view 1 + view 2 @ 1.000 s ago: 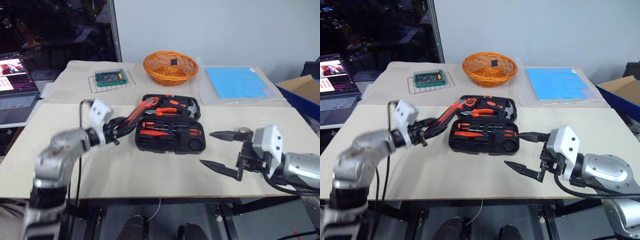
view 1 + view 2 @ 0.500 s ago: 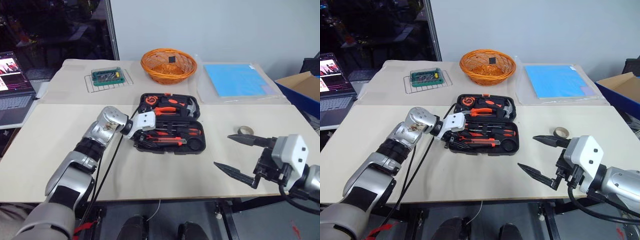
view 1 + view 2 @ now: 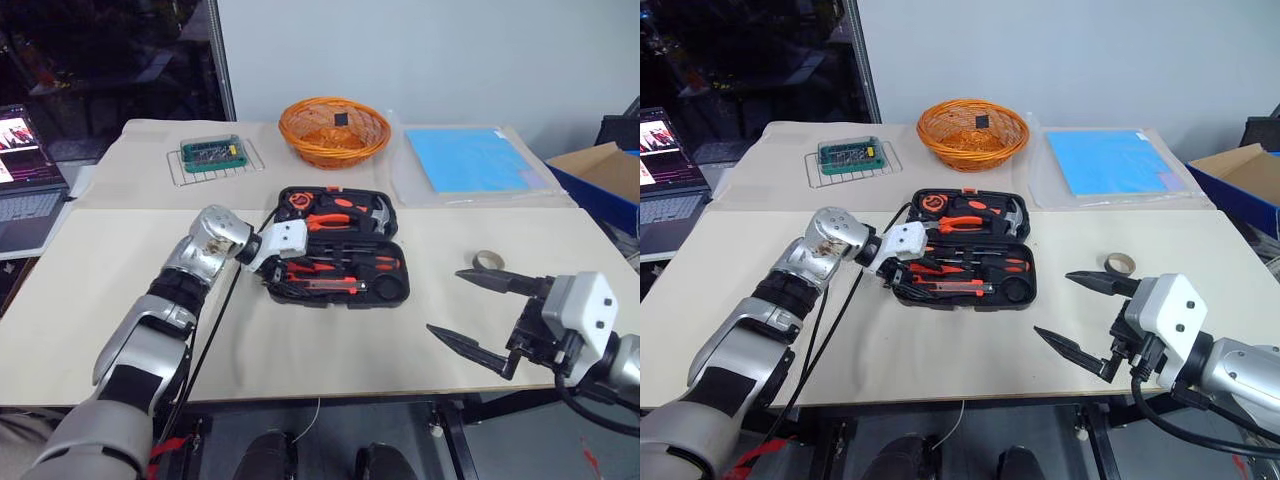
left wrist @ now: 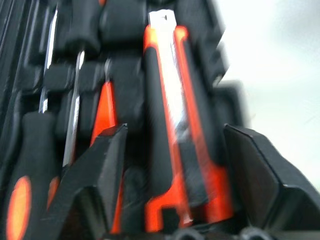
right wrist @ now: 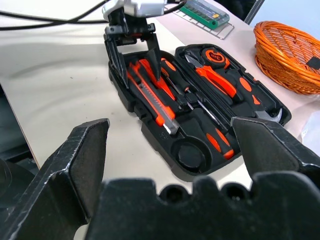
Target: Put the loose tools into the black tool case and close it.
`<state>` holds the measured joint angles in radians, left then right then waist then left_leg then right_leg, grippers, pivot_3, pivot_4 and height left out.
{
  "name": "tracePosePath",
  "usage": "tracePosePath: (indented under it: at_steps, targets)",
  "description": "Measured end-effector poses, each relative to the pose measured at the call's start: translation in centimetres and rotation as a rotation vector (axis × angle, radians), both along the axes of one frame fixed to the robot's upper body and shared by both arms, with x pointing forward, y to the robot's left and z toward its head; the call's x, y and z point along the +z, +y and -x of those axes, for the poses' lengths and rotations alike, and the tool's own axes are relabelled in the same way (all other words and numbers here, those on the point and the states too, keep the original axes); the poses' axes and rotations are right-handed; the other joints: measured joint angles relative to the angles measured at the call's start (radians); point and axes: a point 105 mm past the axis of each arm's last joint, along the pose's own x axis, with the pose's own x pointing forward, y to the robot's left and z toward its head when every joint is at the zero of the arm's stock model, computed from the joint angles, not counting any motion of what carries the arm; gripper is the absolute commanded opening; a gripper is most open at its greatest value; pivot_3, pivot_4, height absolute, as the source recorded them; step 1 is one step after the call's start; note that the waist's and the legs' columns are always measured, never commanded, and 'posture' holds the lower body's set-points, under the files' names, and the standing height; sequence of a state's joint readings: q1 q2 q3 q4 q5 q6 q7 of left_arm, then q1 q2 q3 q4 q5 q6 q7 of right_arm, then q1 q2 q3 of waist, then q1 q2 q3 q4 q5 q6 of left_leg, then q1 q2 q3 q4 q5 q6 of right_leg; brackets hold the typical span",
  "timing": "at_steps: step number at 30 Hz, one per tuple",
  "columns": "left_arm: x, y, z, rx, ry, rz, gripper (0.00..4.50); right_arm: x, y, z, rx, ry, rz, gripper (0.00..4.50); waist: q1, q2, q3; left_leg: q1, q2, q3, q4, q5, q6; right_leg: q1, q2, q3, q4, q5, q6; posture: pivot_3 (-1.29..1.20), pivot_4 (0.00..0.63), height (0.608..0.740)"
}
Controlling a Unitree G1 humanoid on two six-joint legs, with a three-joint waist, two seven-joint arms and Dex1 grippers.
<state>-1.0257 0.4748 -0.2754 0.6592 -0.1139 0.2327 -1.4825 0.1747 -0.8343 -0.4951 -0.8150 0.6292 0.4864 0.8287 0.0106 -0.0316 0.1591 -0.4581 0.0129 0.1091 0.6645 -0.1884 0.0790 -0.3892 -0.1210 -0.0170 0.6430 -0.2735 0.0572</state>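
I see the orange-and-black utility knife (image 5: 155, 102) lying lengthwise along the near edge of the open black plastic tool case (image 3: 392, 290), my left gripper (image 5: 135, 52) straddling its end, fingers apart. My right gripper (image 3: 458, 308) gapes wide.

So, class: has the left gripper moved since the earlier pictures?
Yes. The left gripper was to the left of the black tool case, reaching toward its far half; now it is down over the near half's left end, astride the utility knife.

Robotics lab or office workspace, paper-covered table (image 3: 300, 340) on a metal frame, open laptop (image 3: 25, 190) alongside, plain grey wall (image 3: 420, 50), cardboard box (image 3: 600, 165)
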Motion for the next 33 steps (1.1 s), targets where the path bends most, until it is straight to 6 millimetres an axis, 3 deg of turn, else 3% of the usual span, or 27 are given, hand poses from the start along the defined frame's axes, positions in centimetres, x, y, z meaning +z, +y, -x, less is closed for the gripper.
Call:
tracePosePath:
  at_steps: [3,5,9,14,17,22,29,33]
  targets:
    - [2.3,-0.5,0.1,0.067,0.052,0.166,0.90,-0.1,0.2,0.0,0.012,0.004,-0.005,4.50,0.000,0.000,0.000,0.000,0.000,-0.001,0.001,0.000,0.000,0.001,0.000,0.000,0.001,0.000,0.000,0.00,0.150,0.740]
    - [2.2,-0.8,0.4,0.103,0.086,0.219,0.03,0.0,0.3,-0.1,0.014,0.000,-0.005,4.50,0.001,0.000,0.000,0.001,0.000,-0.001,0.002,0.000,0.000,0.001,0.000,0.000,0.003,0.000,0.001,0.00,0.150,0.740]
    - [-1.2,-0.9,1.7,0.220,0.147,0.240,0.03,0.0,0.3,-0.2,0.015,0.005,-0.009,4.50,0.001,0.000,0.000,0.001,0.000,-0.001,0.003,0.000,0.000,0.001,0.000,0.001,0.004,0.000,0.001,0.00,0.150,0.740]
    - [-4.2,-0.4,0.9,0.420,0.113,0.146,0.03,-0.1,0.5,-0.4,0.027,0.011,-0.014,4.50,0.004,0.000,0.000,0.001,0.000,-0.002,0.004,0.000,0.000,0.002,0.000,0.001,0.004,0.000,0.001,0.00,0.150,0.740]
    - [-4.7,-1.0,0.9,0.434,0.064,0.090,0.03,-0.2,0.5,-0.4,0.025,0.018,-0.014,4.50,0.009,0.001,-0.001,0.004,0.000,-0.002,0.004,0.000,0.000,0.005,-0.001,0.001,0.003,0.000,0.001,0.00,0.150,0.740]
    - [-5.9,-1.4,0.6,0.491,0.073,0.046,0.03,-0.6,0.5,-0.4,0.014,0.066,-0.013,4.50,0.013,0.000,-0.003,0.023,0.001,-0.002,-0.003,-0.006,-0.008,0.019,-0.005,0.000,-0.006,-0.001,0.000,0.00,0.150,0.740]
    - [-6.4,-2.7,0.0,0.556,0.208,0.085,0.03,-1.8,-0.6,-0.9,-0.111,0.163,-0.050,4.50,0.033,0.003,-0.011,0.023,0.000,-0.002,-0.004,-0.006,-0.007,0.022,-0.012,0.000,-0.013,0.001,0.002,0.00,0.150,0.740]
    - [-6.0,-3.2,0.4,0.526,0.182,0.168,0.03,-1.9,-1.8,-1.2,-0.212,0.129,-0.014,4.50,0.032,0.004,-0.012,0.022,0.000,-0.002,-0.004,-0.007,-0.007,0.020,-0.013,0.001,-0.014,0.001,0.001,0.00,0.150,0.740]
